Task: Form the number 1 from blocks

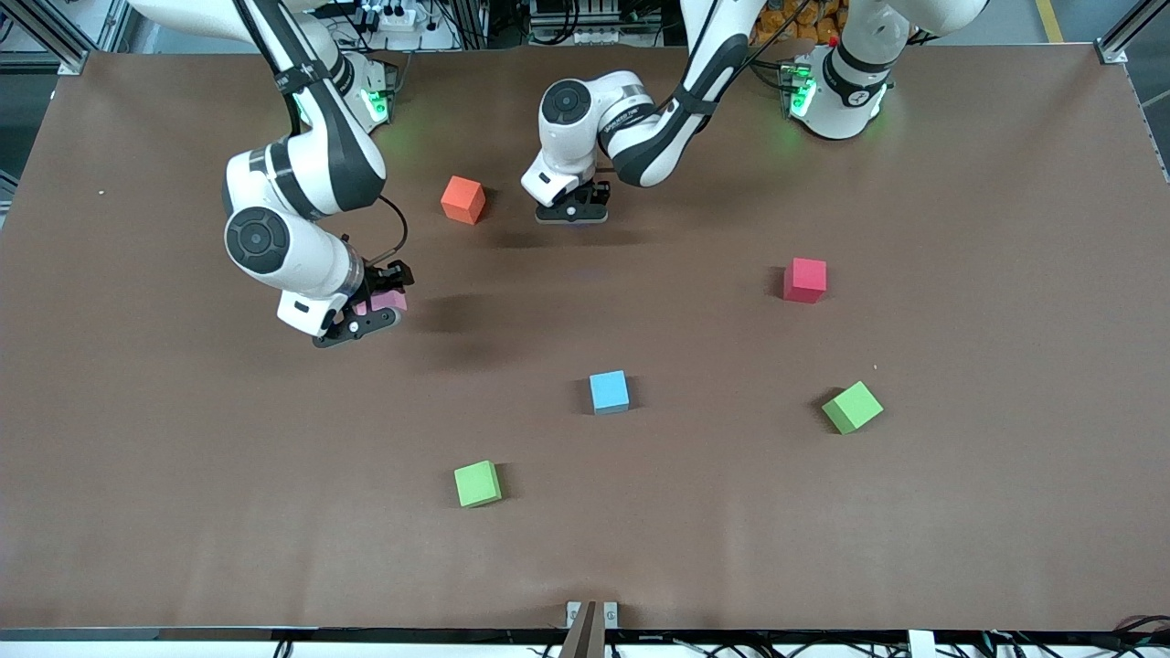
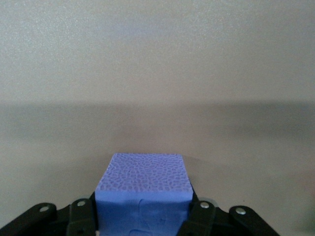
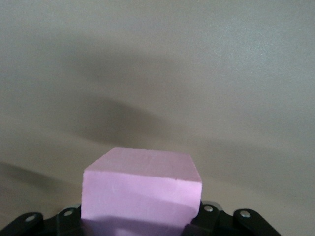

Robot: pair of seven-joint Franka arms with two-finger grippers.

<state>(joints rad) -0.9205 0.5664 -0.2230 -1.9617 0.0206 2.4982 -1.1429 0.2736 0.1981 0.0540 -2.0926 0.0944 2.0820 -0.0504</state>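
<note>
Left end effector (image 1: 573, 212) hiding purple block (image 2: 143, 189)

table (image 1: 1005, 512): brown, matte | frame (image 1: 55, 37): aluminium rails at corners | light: even

Seven blocks show in all; two are green, one (image 1: 478, 483) nearer the front camera and one (image 1: 852, 408) toward the left arm's end of the bench (image 1: 1005, 548); one is orange (image 1: 462, 199); one is red (image 1: 804, 280); one is light blue (image 1: 609, 391); one is pink (image 3: 142, 189); one is purple (image 2: 143, 189). Five of the seven lie on the one bench; two sit in grippers. Two arms show, each with one gripper: the left gripper (image 1: 572, 212) and the right gripper (image 1: 366, 320).
</note>
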